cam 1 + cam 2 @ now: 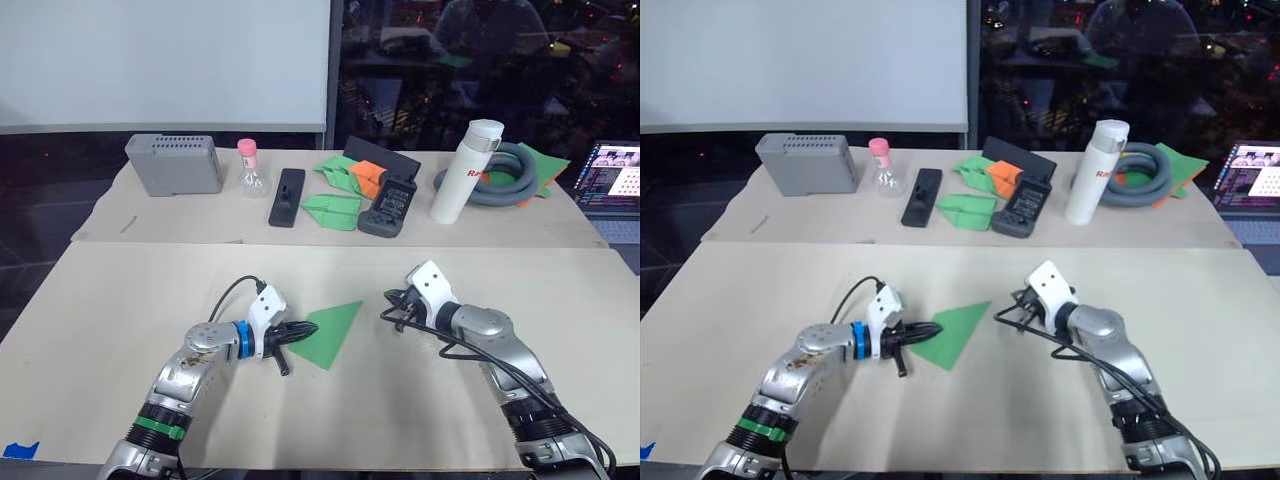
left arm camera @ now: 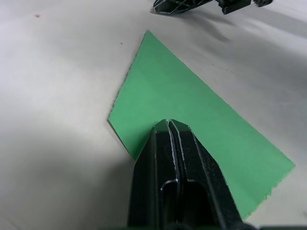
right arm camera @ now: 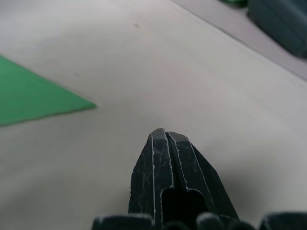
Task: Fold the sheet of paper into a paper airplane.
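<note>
I see the sheet of paper (image 1: 334, 332), already folded into a green four-sided shape, lying flat on the near table (image 1: 120, 300), about midway between its left and right edges and nearer the front edge than the back. My left gripper (image 1: 303, 329) has its two fingers pressed together, their tips resting on the paper's left corner. My right gripper (image 1: 392, 314) sits apart from the paper, toward the right edge, its fingers also closed on nothing. Along the far table I see a grey box (image 1: 174, 164), a white bottle (image 1: 465, 172), and more folded green papers (image 1: 331, 208).
</note>
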